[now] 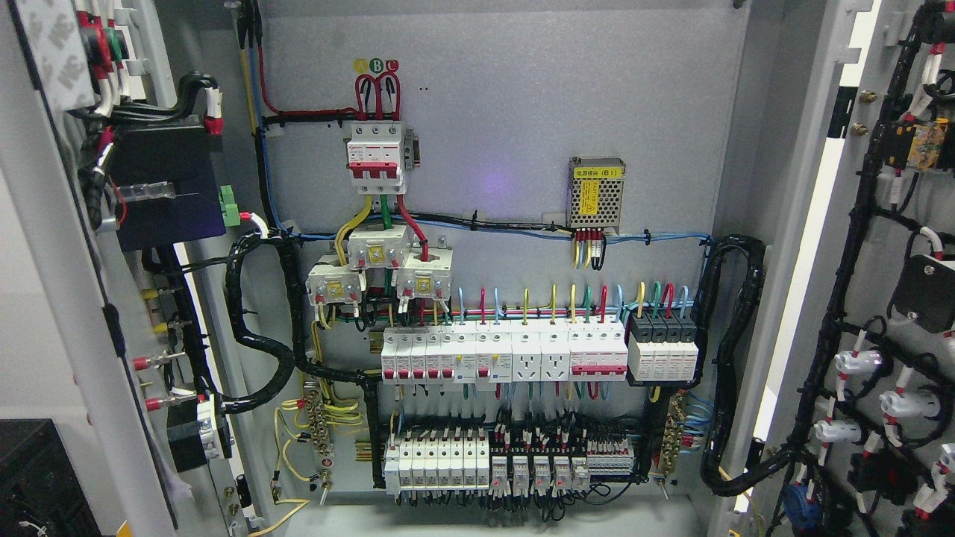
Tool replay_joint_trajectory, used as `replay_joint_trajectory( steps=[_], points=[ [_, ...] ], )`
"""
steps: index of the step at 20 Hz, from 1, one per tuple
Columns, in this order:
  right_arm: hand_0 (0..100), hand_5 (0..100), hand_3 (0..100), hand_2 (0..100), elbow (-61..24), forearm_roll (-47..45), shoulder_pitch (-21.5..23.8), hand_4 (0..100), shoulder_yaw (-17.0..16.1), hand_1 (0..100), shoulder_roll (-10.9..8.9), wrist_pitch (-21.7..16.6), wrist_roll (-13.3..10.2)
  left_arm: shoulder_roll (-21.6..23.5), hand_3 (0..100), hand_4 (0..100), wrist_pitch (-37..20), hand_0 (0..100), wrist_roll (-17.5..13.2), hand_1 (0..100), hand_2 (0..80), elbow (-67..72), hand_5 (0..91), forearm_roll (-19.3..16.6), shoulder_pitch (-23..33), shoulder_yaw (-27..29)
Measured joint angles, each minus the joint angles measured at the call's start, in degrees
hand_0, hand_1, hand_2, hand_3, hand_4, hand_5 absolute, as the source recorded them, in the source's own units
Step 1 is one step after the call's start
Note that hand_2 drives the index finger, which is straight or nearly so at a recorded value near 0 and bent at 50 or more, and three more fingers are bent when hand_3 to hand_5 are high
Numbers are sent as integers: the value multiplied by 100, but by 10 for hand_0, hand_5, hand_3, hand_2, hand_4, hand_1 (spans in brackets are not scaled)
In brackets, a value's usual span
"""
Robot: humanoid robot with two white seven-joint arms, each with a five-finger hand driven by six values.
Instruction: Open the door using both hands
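Both doors of the electrical cabinet stood open: the left door (52,298) angled out along the picture's left edge, its inner face carrying a dark module and bundled wiring, and the right door (888,298) folded out at the right, its inner face strung with black cable looms and white connectors. Between them the back panel (507,134) lay fully exposed, with a red-and-white main breaker (377,156) near the top, a small mesh-covered power supply (595,192) to its right, and rows of breakers (515,354) and terminals lower down. Neither robot hand showed anywhere, so how their fingers stood could not be told. Judged from this, the opening was not yet finished, with the left door still to swing further open.
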Motion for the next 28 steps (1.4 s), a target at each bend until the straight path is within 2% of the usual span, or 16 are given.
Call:
replay_joint_trajectory(
  steps=[8,17,28],
  points=[
    [191,0,0,0,113,17,-32,0,111,0,131,0,1,38,0,0,-157,0,0,0,0,-203,0,-4,166,25],
    [190,0,0,0,302,29,-75,0,252,0,258,-8,20,262,0,0,-197,0,12,0,0,-1532,0,-19,988,5],
    [191,0,0,0,398,16,-209,0,373,0,308,-29,-3,549,0,0,-217,0,1,0,0,-2849,0,9,1283,-203]
  ],
)
